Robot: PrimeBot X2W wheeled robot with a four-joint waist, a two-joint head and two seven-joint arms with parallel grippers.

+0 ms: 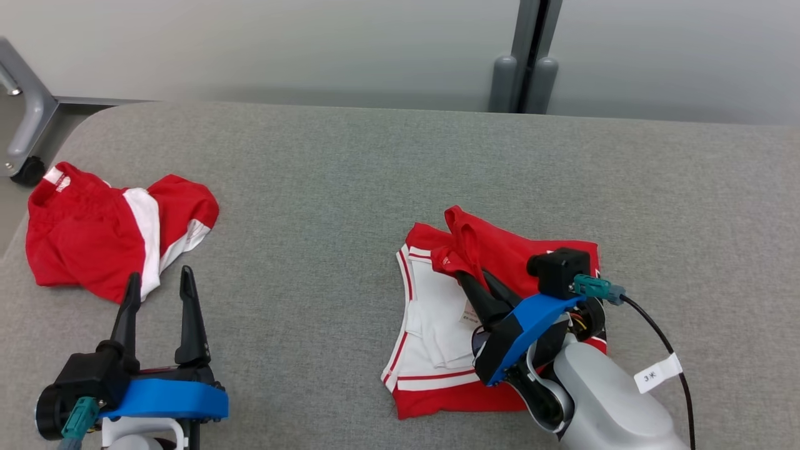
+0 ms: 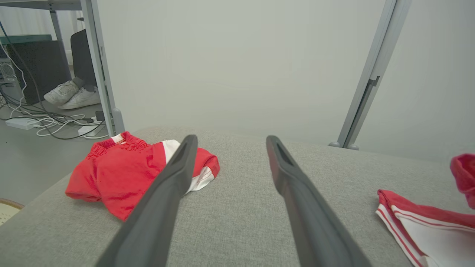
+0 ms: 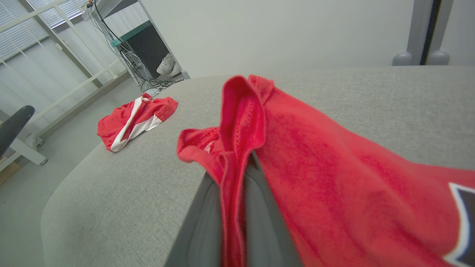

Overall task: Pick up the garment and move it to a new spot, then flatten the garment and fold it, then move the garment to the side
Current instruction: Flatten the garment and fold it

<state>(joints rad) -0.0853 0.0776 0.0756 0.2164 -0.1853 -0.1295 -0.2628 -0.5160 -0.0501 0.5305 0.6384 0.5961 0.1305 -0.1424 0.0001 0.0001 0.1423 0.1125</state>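
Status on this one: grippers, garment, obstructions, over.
Right gripper shut on edge of spread garment, fold raised. Left gripper open, empty. Crumpled garment at far left, apart; nothing in the way.

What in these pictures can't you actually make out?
Head view: the print on the small label inside the held garment, too small to read.
Head view: that garment's near right corner, hidden under the pale forearm.
Right wrist view: a dark white-edged patch, cut off by the picture's edge.
Left wrist view: whoever wears the white shoes, hidden by dark furniture.
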